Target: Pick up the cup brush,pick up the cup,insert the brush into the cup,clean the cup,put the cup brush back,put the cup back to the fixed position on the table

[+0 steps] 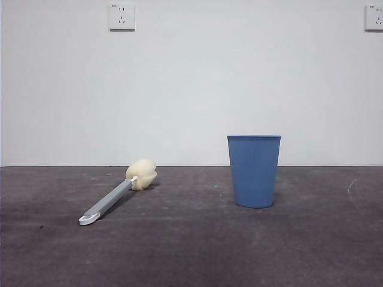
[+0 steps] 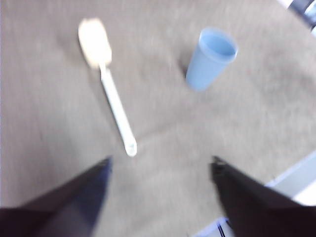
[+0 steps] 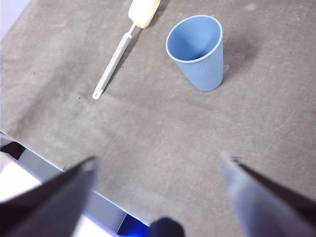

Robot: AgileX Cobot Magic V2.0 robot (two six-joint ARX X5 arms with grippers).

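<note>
The cup brush (image 1: 115, 196) lies flat on the table (image 1: 191, 251), left of centre, sponge head toward the wall and white loop toward the front. It also shows as cup brush (image 2: 109, 89) and cup brush (image 3: 118, 54). The blue cup (image 1: 254, 171) stands upright and empty to its right, seen too as cup (image 2: 210, 58) and cup (image 3: 197, 52). My left gripper (image 2: 160, 165) hangs open high above the table, well short of the brush. My right gripper (image 3: 158, 165) is open too, high above the front edge, apart from the cup. Neither arm shows in the front view.
A pale wall with two sockets (image 1: 121, 17) rises behind the table. The table's front edge and a white-and-blue frame (image 3: 54, 192) lie under the right gripper. A pale edge (image 2: 296, 182) shows beside the left gripper.
</note>
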